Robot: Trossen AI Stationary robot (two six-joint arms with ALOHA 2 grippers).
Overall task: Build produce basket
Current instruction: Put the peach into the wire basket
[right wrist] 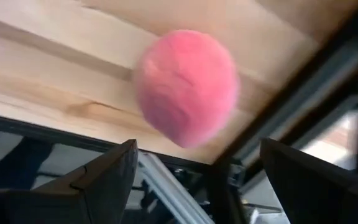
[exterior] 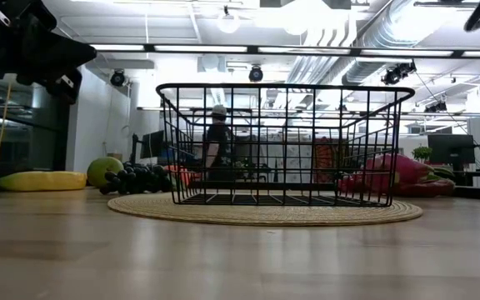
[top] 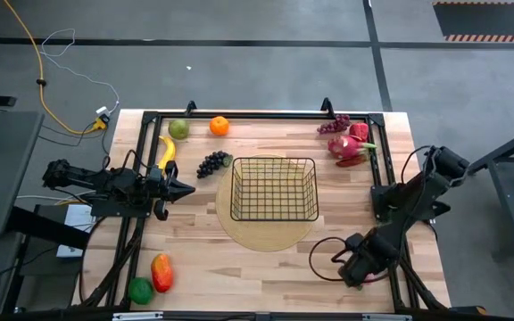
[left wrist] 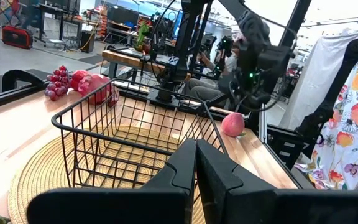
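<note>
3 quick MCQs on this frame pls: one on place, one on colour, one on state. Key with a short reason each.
1. Where does the basket stand?
A. on the round woven mat
B. on bare wood beside the banana
C. held in the left gripper

2. What colour is the fruit in front of the right gripper?
A. green
B. pink
C. yellow

3. What is inside the basket?
A. the grapes
B. the orange
C. nothing

Key:
1 A: the basket sits on the round mat, mid-table.
2 B: the peach shows pink ahead of the right gripper, whose fingers are apart.
3 C: the wire floor is bare; the dark grapes and orange lie outside on the table.
</note>
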